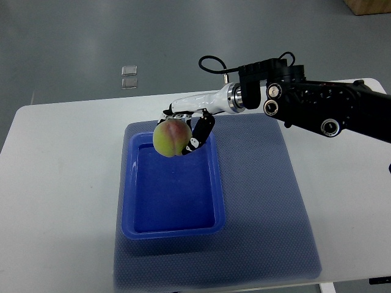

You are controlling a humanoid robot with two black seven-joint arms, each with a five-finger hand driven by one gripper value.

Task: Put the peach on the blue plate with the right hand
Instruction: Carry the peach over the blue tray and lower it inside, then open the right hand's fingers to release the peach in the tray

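Your right hand (186, 125) is reaching in from the right edge, its black forearm (330, 107) crossing the far right part of the white table (55, 183). The fingers (201, 131) are curling around the peach (170, 137), gripping it from the far side and the right. You are holding the peach over the far end of the blue plate (171, 226), which is really a deep rectangular tray. From this steep angle the fruit, hanging above the tray floor and not touching it, is overlapping the far rim near the far left corner.

The tray is sitting on a blue mat (263, 213), with its long sides running away from you. The whole near stretch of the tray floor is lying open, with nothing in it. The mat is reaching past the tray on the right by a broad margin and on the near side by a narrower one, while its near edge is running close to the table's near edge. To the left of the tray, bare table is stretching out to the rounded left corner. Beyond the table's far edge, two small pale squares (129, 76) are lying on the grey floor (73, 43), well apart from your work.
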